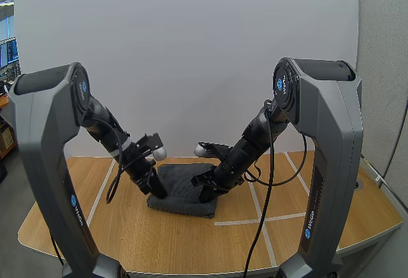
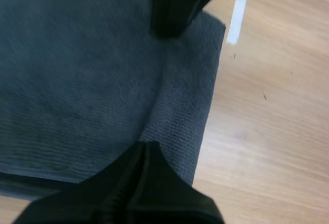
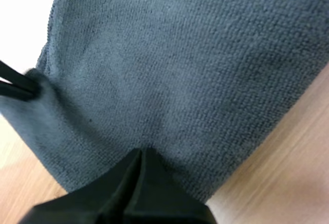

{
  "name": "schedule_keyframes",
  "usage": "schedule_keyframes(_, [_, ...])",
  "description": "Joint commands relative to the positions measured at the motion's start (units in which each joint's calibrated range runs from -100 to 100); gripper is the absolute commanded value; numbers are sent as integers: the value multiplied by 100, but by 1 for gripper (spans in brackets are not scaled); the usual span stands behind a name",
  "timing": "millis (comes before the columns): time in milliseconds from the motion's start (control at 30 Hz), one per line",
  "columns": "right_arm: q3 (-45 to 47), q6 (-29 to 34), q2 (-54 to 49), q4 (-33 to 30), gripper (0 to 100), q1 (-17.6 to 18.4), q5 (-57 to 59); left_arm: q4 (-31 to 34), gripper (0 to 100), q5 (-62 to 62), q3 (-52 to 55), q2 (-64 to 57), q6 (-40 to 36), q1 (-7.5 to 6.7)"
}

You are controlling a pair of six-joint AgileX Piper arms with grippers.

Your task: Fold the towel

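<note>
Nearest, the bare wooden table (image 1: 159, 240) ran across in front of the arms, marked with white tape lines (image 1: 245, 222). Just beyond it, the dark grey towel (image 1: 185, 182) lay flat on the table between the two arms, its near edge thick and rumpled.

The left gripper (image 1: 159, 194) stood on the towel's near left corner. In the left wrist view its fingers (image 2: 128, 183) were pressed together into one dark wedge, tip down on the cloth. The right gripper (image 1: 204, 196) stood on the near right corner, also closed to a single wedge (image 3: 140, 154), with the cloth puckered slightly at its tip.

Both forearms leaned in over the towel and hid parts of its side edges. Farther off, tape lines and bare wood lay beside the towel's far right corner.
</note>
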Motion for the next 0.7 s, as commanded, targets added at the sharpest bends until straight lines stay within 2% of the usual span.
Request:
schedule_keyframes(0, [57,-30,-45,11,0,-14,-1,433,0,94,-37,417,-139,0])
schedule_keyframes(167, [57,-30,-45,-11,0,-14,-80,639,0,94,-179,544,-390,0])
schedule_keyframes(467, [57,125,-55,-459,0,-14,-662,725,0,94,-179,544,-655,0])
schedule_keyframes(667, [-20,124,-457,-328,0,-14,-523,712,0,94,-179,544,-687,0])
